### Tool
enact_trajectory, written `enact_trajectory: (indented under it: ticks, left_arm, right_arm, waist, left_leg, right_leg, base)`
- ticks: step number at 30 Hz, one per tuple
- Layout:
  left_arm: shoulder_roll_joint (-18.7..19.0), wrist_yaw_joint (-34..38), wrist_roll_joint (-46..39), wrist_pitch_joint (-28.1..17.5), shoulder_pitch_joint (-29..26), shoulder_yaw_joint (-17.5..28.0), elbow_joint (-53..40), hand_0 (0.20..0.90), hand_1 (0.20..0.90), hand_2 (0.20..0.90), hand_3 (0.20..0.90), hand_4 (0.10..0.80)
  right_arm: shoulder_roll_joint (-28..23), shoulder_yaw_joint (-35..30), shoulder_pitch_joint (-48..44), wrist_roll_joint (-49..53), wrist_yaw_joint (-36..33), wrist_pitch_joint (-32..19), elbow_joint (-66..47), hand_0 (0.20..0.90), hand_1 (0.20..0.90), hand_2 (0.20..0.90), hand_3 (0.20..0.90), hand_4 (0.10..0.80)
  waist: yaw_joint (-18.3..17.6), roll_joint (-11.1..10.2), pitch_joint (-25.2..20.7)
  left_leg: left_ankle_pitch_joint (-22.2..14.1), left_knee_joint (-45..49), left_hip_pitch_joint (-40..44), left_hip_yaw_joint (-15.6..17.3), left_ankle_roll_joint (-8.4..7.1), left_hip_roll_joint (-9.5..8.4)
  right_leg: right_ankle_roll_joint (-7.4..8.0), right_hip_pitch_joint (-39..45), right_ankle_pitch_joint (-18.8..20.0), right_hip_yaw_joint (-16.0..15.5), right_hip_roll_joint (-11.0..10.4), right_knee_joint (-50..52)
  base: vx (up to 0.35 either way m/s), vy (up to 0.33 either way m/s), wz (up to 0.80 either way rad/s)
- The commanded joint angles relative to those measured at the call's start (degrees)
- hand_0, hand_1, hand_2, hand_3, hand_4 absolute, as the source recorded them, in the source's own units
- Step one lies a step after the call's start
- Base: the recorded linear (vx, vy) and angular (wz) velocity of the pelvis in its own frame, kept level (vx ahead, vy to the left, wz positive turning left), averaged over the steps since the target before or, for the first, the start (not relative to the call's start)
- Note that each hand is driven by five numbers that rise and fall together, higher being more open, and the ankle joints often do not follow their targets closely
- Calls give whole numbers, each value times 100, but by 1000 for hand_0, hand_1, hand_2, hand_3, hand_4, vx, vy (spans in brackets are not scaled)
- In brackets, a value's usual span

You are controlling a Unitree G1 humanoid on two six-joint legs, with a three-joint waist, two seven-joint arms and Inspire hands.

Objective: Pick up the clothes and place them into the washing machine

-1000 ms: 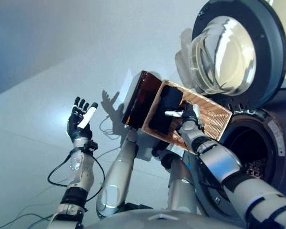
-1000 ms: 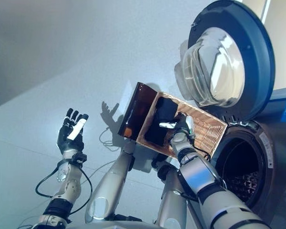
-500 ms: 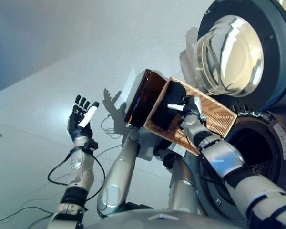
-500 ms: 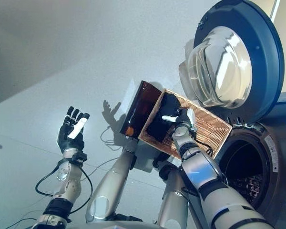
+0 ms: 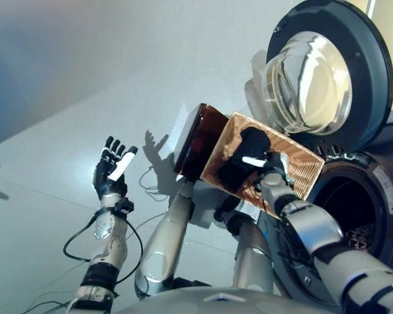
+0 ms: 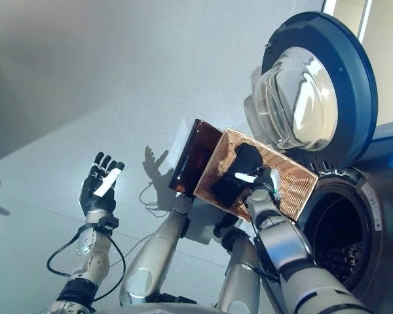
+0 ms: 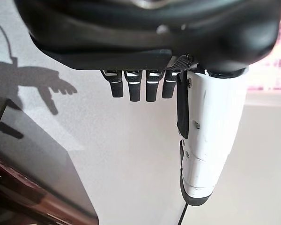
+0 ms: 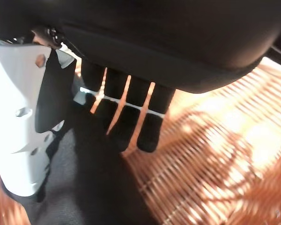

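Note:
A wicker basket stands in front of the washing machine, with a dark garment lying in it. My right hand is inside the basket, gripping the garment. In the right wrist view its fingers are closed on the dark cloth, with the white-covered thumb alongside. My left hand is raised at the left, away from the basket, fingers spread and holding nothing.
The washing machine's drum opening gapes just right of the basket. Its round glass door stands swung open above the basket. A dark brown panel stands at the basket's left end. Pale floor lies around.
The whole picture has shifted a little, so the camera moved. My right hand has closed on the dark garment inside the basket. The left hand stays raised and open.

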Motion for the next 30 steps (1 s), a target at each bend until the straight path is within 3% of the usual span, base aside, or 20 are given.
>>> enact_trajectory:
  ticks: [1, 7, 13, 15, 17, 19, 20, 21, 24, 30]
  left_arm:
    - [174, -226, -39, -405, 375, -45, -396, 900, 900, 900, 900, 800]
    - [107, -328, -223, -453, 474, 4, -98, 900, 900, 900, 900, 800]
    - [-49, -517, -535, -494, 607, -161, 97, 900, 900, 900, 900, 800]
    - [-161, -591, -694, -496, 618, -356, 213, 900, 900, 900, 900, 800]
    - [-207, -624, -762, -496, 671, -457, 225, 900, 900, 900, 900, 800]
    - [-241, -651, -812, -495, 699, -523, 230, 900, 900, 900, 900, 800]
    - [-263, -678, -862, -494, 733, -631, 271, 900, 900, 900, 900, 800]
    - [-268, -680, -863, -494, 728, -634, 277, 900, 900, 900, 900, 800]
    - [-292, -680, -912, -518, 776, -844, 292, 900, 900, 900, 900, 800]
    - [-328, -694, -1016, -532, 834, -1130, 441, 900, 900, 900, 900, 800]
  right_arm:
    - [-498, -274, 527, 779, 96, -606, -222, 200, 200, 200, 200, 300]
    - [-386, -599, 1251, 1377, 237, -1066, -1182, 200, 200, 200, 200, 300]
    - [-34, -1329, 1837, 2944, 603, -1717, -2170, 200, 200, 200, 200, 300]
    - [222, -1879, 1914, 4050, 938, -2108, -2347, 200, 200, 200, 200, 300]
    - [349, -2144, 1925, 4478, 1027, -2307, -2447, 200, 200, 200, 200, 300]
    - [386, -2226, 1925, 4598, 1045, -2374, -2506, 200, 200, 200, 200, 300]
    - [447, -2381, 1886, 4860, 1073, -2536, -2580, 200, 200, 200, 200, 300]
    - [445, -2381, 1888, 4857, 1067, -2539, -2583, 200, 200, 200, 200, 300]
    - [507, -2578, 1831, 4833, 823, -2804, -2708, 200, 200, 200, 200, 300]
    - [544, -3007, 1793, 4818, 348, -3241, -2780, 200, 200, 200, 200, 300]
  waist:
    - [-226, 221, -552]
    - [-576, 263, -639]
    - [-854, 516, -688]
    - [-919, 760, -739]
    - [-947, 952, -747]
    - [-951, 1013, -811]
    - [-980, 1177, -796]
    - [-973, 1161, -836]
    - [-1022, 1415, -823]
    - [-1138, 1672, -906]
  left_leg:
    - [-716, 269, 19, 392, -131, -123]
    - [-722, 203, 254, 553, -127, -71]
    - [-726, 151, 496, 712, -129, -71]
    - [-728, 108, 573, 762, -112, -99]
    - [-569, 79, 548, 839, -69, -98]
    - [-717, 61, 618, 792, -92, -127]
    - [-581, 47, 590, 881, -57, -123]
    - [-723, 43, 648, 823, -84, -144]
    - [-556, 7, 605, 917, -53, -132]
    - [-564, -56, 684, 962, -55, -139]
  right_leg:
    - [198, 428, 462, 531, 88, -1075]
    - [199, 573, 495, 703, 159, -1173]
    - [231, 735, 528, 875, 182, -1301]
    - [243, 759, 503, 945, 171, -1308]
    - [208, 710, 646, 928, 162, -1330]
    - [248, 761, 509, 1014, 165, -1330]
    - [212, 695, 630, 1009, 163, -1321]
    - [249, 744, 499, 1072, 166, -1314]
    - [216, 669, 626, 1073, 166, -1299]
    - [218, 670, 578, 1194, 190, -1249]
  base:
    - [-13, 34, -14]
    - [-14, 19, -20]
    - [-9, 37, -26]
    - [-40, 72, -18]
    - [-93, 78, -15]
    - [56, 39, -16]
    - [103, 21, -9]
    - [1, 40, -11]
    - [-40, 32, -13]
    - [-8, 12, -3]
